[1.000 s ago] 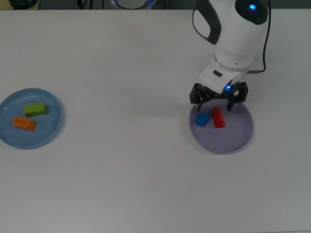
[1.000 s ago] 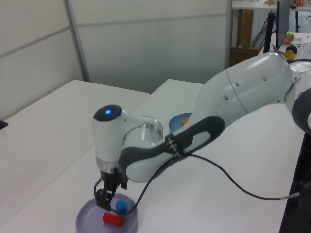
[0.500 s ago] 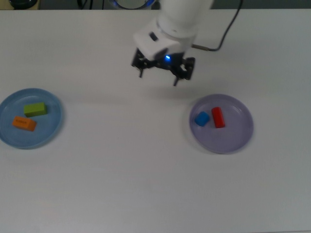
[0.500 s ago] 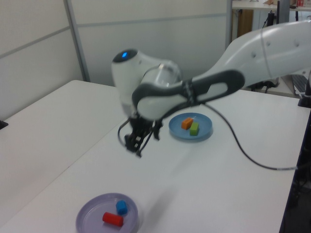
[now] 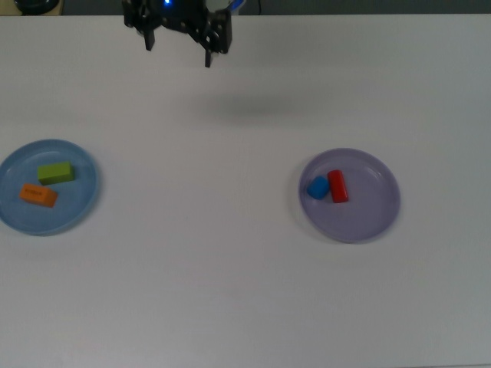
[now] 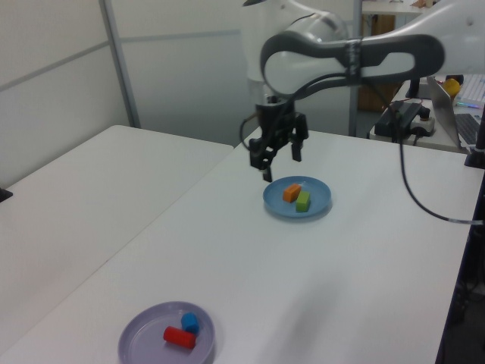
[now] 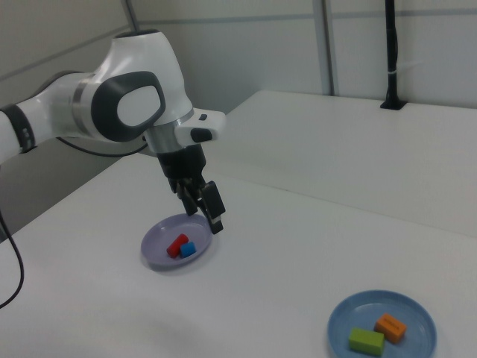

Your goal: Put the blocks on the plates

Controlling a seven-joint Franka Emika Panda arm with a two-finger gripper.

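Observation:
The light blue plate lies at the top view's left with the green block and the orange block on it. At the top view's right, the lavender plate holds the blue cube and the red block side by side. My gripper hangs open and empty high above the table at the top view's upper edge, far from both plates. In the left view the gripper hovers in the air beside the blue plate. The right view shows the gripper above the lavender plate.
A second white table adjoins on the left view's left. A laptop and cables sit behind the arm at the left view's right. A black pole stands on the far table in the right view.
The open gripper has risen from the lavender plate and swung across to the top view's upper left. All the blocks stay on their plates.

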